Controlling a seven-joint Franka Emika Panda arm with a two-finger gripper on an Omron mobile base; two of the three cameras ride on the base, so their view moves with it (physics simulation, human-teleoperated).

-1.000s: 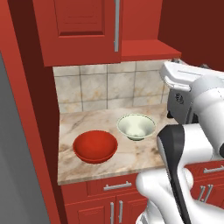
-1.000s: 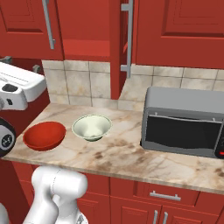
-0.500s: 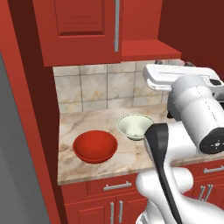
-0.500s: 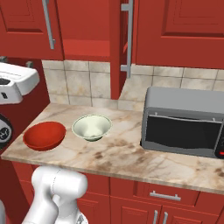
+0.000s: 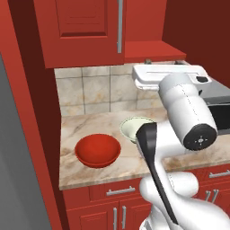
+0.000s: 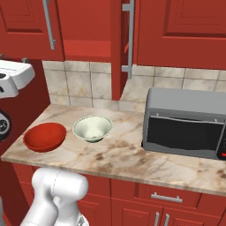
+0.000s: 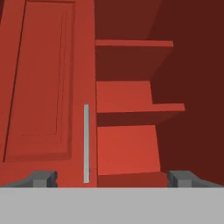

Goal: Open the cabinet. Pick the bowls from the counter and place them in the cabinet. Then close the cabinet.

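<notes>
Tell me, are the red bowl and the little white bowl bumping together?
Apart. The right base view shows a strip of marble counter between the red bowl and the greenish-white bowl.

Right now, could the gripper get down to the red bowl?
Probably yes. The open gripper is up facing the open cabinet, holding nothing, and the red bowl sits apart from the white bowl on the counter with nothing over it.

My robot arm [image 5: 186,112] is fat, round and shiny white, with a black strip, a black round cap and small grey fingertips [image 7: 41,178].
</notes>
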